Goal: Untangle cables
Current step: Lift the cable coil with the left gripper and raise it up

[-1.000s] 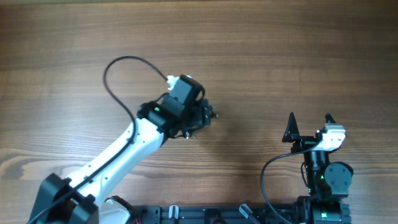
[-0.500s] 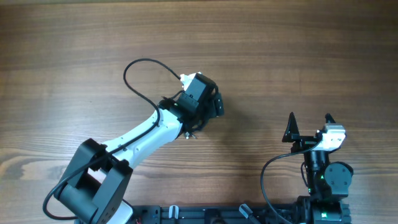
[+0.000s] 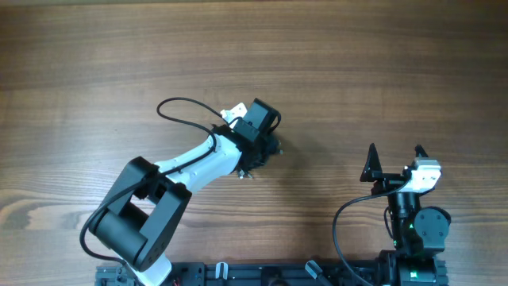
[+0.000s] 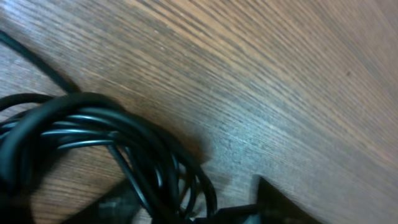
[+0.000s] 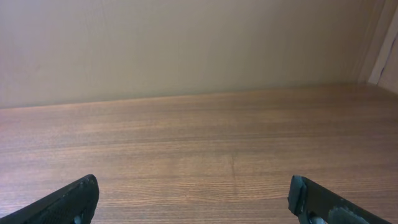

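Barely started: one tight knot of cables [image 4: 93, 124] near middle of table [image 3: 357, 63], right under left gripper [image 4: 198, 208]. Straddling bundle edge, jaws apart, not clamped. Right gripper [image 3: 395, 155] parked wide open, empty, well apart. Whole untangle left.

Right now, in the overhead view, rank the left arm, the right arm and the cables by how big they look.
1. left arm
2. right arm
3. cables, mostly hidden under the left arm's end

A brown wood-grain table [image 3: 381, 63] meets a plain beige wall [image 5: 186, 43].
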Robot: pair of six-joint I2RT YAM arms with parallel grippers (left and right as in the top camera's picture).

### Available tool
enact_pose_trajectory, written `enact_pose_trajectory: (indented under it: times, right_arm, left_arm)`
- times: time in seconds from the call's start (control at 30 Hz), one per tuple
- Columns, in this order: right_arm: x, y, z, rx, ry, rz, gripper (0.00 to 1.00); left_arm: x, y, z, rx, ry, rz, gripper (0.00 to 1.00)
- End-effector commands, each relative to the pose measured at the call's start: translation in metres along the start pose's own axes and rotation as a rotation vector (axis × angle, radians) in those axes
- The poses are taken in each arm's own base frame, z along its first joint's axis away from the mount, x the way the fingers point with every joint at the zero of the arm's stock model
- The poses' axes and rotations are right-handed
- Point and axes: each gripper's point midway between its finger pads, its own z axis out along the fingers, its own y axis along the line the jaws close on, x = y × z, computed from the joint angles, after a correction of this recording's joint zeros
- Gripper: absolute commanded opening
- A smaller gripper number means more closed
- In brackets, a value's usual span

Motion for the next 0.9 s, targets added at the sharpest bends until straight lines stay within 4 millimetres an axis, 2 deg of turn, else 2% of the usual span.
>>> enact_pose_trajectory:
  times: [0.0, 0.07, 0.17, 0.23, 0.3, 0.37, 0.5, 0.57, 0.67, 0.73, 0.8, 0.87]
  right_arm:
    - [0.002, 0.004, 0.000, -0.021, 0.008, -0.012, 1.00]
    - [0.003, 0.004, 0.000, -0.021, 0.008, -0.012, 1.00]
    - [0.003, 0.004, 0.000, -0.021, 0.008, -0.012, 1.00]
    - [0.002, 0.004, 0.000, -0.021, 0.008, -0.012, 1.00]
    - [0.003, 0.004, 0.000, -0.021, 0.008, -0.012, 1.00]
    - [0.002, 0.004, 0.000, -0.022, 0.008, -0.012, 1.00]
    - [0.002, 0.004, 0.000, -0.021, 0.008, -0.013, 1.00]
    - [0.003, 0.004, 0.000, -0.022, 0.008, -0.012, 1.00]
    - [0.002, 0.004, 0.000, -0.022, 0.008, -0.012, 1.00]
    - [0.002, 0.004, 0.000, -0.021, 0.008, -0.012, 1.00]
    - [0.003, 0.004, 0.000, -0.021, 0.008, -0.012, 1.00]
    - [0.002, 0.004, 0.000, -0.021, 0.008, -0.012, 1.00]
  left_arm:
    - [0.007, 0.013, 0.010, -0.042, 0.021, -0.010, 0.24]
    - [0.005, 0.011, 0.008, -0.034, 0.018, 0.027, 0.04]
    - [-0.008, -0.001, -0.004, 0.007, -0.009, 0.171, 0.04]
    - [-0.019, -0.013, -0.019, 0.048, -0.042, 0.264, 0.04]
    - [-0.031, -0.028, -0.041, 0.099, -0.088, 0.354, 0.04]
    - [-0.040, -0.043, -0.071, 0.162, -0.144, 0.469, 0.04]
    - [-0.042, -0.052, -0.115, 0.208, -0.215, 0.672, 0.04]
    - [-0.039, -0.047, -0.135, 0.201, -0.229, 0.771, 0.04]
    - [-0.032, -0.030, -0.149, 0.156, -0.208, 0.923, 0.04]
    - [-0.023, -0.012, -0.148, 0.100, -0.153, 1.043, 0.04]
    - [-0.008, 0.018, -0.140, 0.014, -0.030, 1.178, 0.04]
    - [0.001, 0.035, -0.131, -0.019, 0.044, 1.208, 0.04]
